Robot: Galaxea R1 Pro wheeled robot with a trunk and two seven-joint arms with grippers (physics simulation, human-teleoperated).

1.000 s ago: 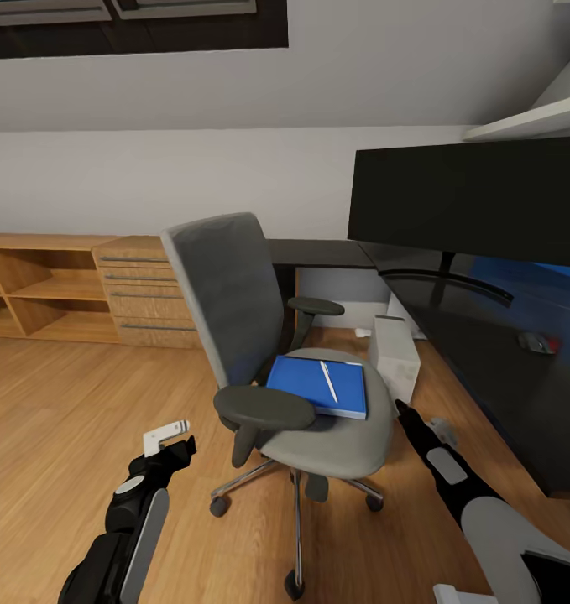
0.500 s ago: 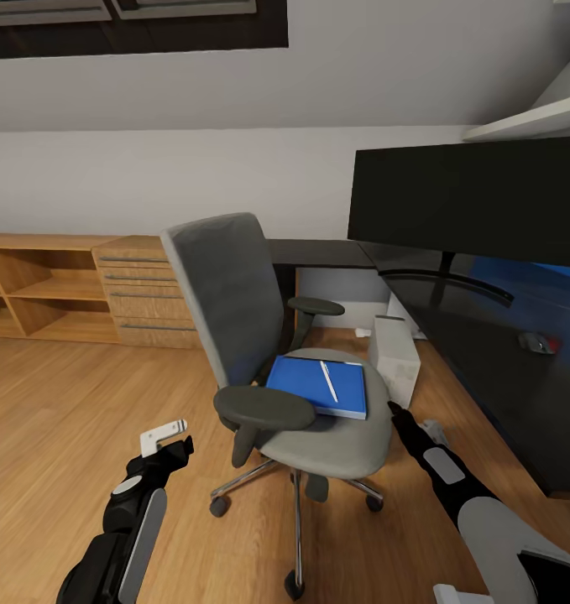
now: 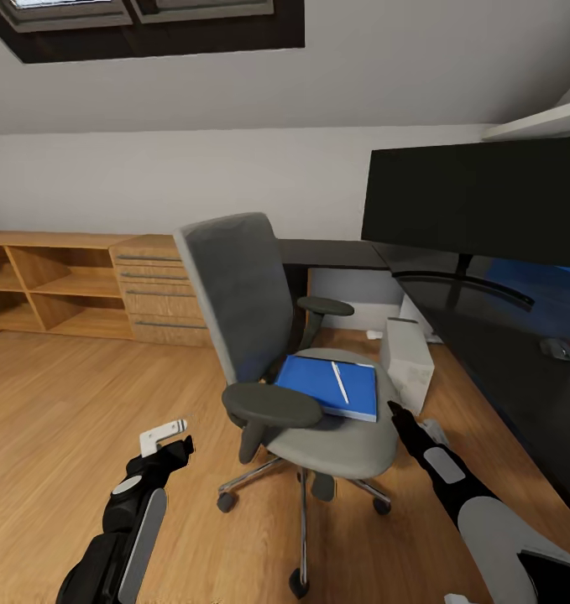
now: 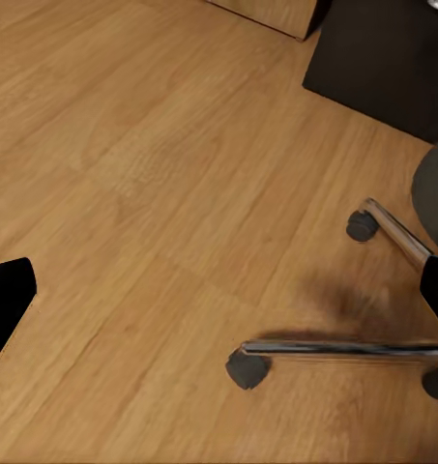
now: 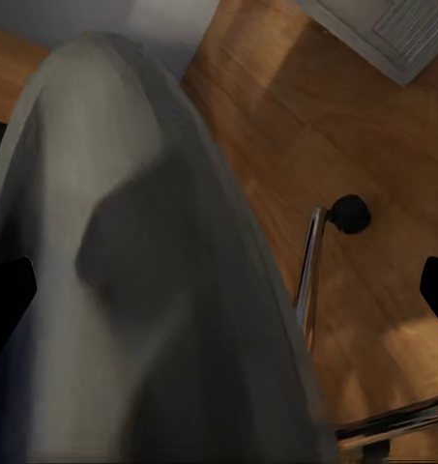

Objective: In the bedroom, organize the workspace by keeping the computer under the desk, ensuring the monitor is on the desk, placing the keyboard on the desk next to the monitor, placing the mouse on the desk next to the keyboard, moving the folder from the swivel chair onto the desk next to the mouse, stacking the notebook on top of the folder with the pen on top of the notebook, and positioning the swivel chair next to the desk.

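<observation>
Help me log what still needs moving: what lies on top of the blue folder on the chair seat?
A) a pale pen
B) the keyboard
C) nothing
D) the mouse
A: a thin pale pen lies on the folder, which rests on the chair seat; the mouse sits on the desk.

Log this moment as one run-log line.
phase: approaching swivel chair | folder on seat, pen on it | right hand open by seat edge | left hand open above floor

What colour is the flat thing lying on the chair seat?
Bright blue. The folder shows best in the head view.
</observation>
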